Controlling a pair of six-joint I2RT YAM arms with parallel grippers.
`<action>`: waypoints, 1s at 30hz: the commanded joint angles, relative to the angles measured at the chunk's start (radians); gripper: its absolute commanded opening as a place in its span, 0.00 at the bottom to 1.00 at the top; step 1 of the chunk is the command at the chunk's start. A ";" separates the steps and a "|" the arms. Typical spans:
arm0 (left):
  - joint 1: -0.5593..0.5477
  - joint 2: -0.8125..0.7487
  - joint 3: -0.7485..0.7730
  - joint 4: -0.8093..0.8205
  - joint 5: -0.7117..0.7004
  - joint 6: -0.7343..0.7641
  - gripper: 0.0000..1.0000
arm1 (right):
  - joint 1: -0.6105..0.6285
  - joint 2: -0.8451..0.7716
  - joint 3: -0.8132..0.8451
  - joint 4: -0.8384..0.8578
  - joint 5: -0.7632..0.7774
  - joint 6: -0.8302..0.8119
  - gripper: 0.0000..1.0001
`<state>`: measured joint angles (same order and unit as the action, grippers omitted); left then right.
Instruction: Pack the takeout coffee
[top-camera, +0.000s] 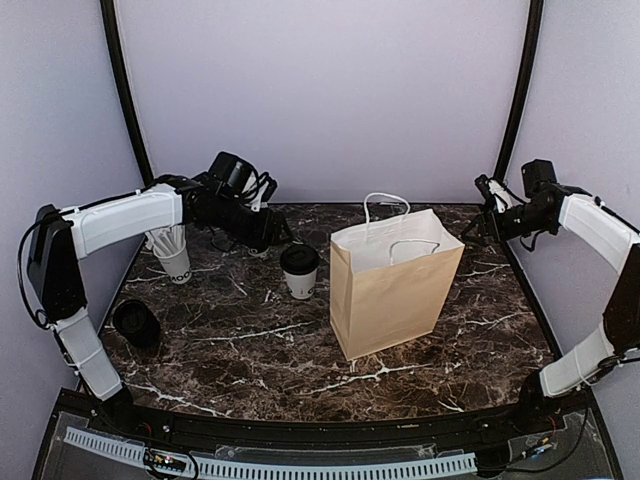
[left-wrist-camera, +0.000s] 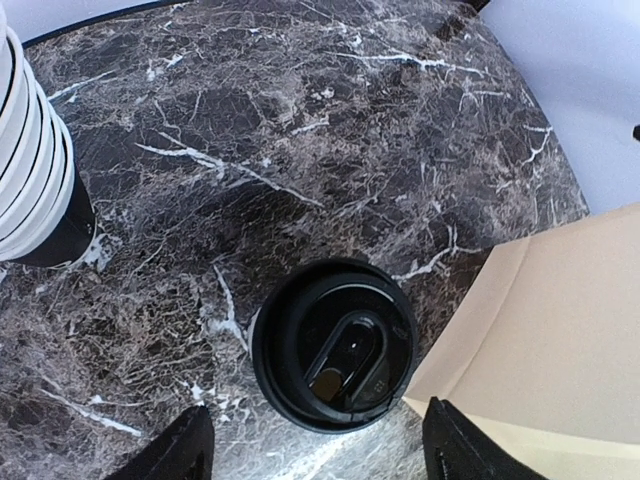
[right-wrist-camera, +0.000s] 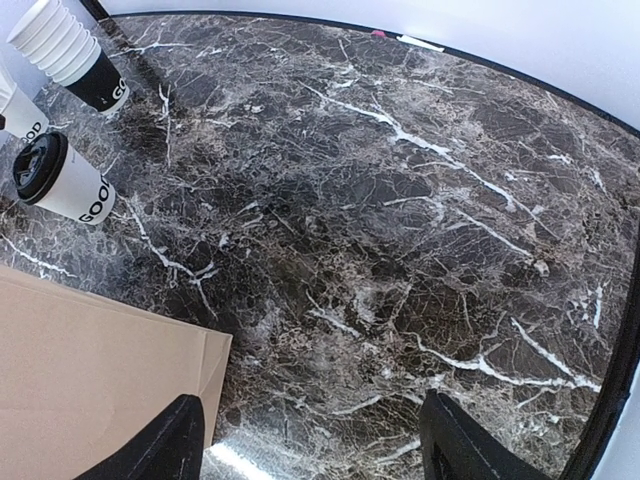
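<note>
One takeout coffee, a small white paper cup with a black lid, stands on the marble table just left of the brown paper bag. My left gripper hovers over it, open. In the left wrist view the black lid lies between and ahead of the two fingertips, untouched, with the bag's edge at the right. My right gripper hangs open at the back right of the bag, over bare marble. The right wrist view shows the coffee far off at the left.
A white cup of white sticks stands at the left under my left arm. A stack of lidless cups is behind the coffee. A black round stack sits near the left edge. The bag stands upright and open, handles up.
</note>
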<state>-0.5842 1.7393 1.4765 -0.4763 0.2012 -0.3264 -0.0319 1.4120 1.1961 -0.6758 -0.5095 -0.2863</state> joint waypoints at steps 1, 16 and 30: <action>0.012 0.031 0.000 0.071 0.025 -0.174 0.74 | 0.003 -0.011 -0.005 0.022 -0.027 0.006 0.75; 0.019 0.150 0.033 0.044 0.066 -0.214 0.59 | 0.003 -0.030 -0.036 0.035 -0.024 -0.003 0.74; 0.020 0.090 0.001 0.033 0.136 -0.213 0.37 | 0.003 -0.055 -0.044 0.033 -0.030 -0.008 0.74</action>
<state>-0.5694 1.8961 1.4914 -0.4107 0.3248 -0.5465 -0.0319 1.3949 1.1603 -0.6724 -0.5240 -0.2901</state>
